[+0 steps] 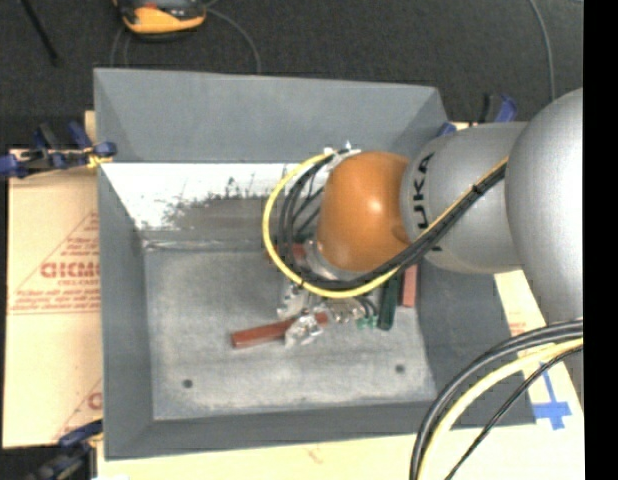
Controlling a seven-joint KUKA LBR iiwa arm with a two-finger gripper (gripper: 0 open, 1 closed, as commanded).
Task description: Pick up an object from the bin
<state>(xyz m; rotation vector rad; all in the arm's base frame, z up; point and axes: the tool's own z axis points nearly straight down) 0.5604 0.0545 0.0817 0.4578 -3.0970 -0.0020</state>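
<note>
Three small things lie near the middle of a grey metal bin (189, 298), seen from above, with a dull, speckled floor and smooth sloping walls. A thick silver robot arm (489, 208) reaches in from the right and ends in a glossy, rounded orange cover (359, 213), ringed by a looping yellow cable (274, 238). Below that cover, the bright metal jaws sit low over the bin floor. Whether they are spread or pressed together cannot be told, because the wrist and a clutter of shiny parts hide the tips. Closest to them is a flat reddish-brown stick (257, 337), thin and matt, like a strip of wood or plastic. It lies on the floor with its long axis running nearly left to right. Its right end meets the jaws and the rest stretches away to their left. Whether it is gripped or merely touched cannot be told. Just right of the jaws, a narrow dark green object (385, 313) lies close beside a pinkish-red bar (410, 286), both partly under the arm. From this layout, the stick looks like the likely pick, and a grasp would need to close across its narrow width.
</note>
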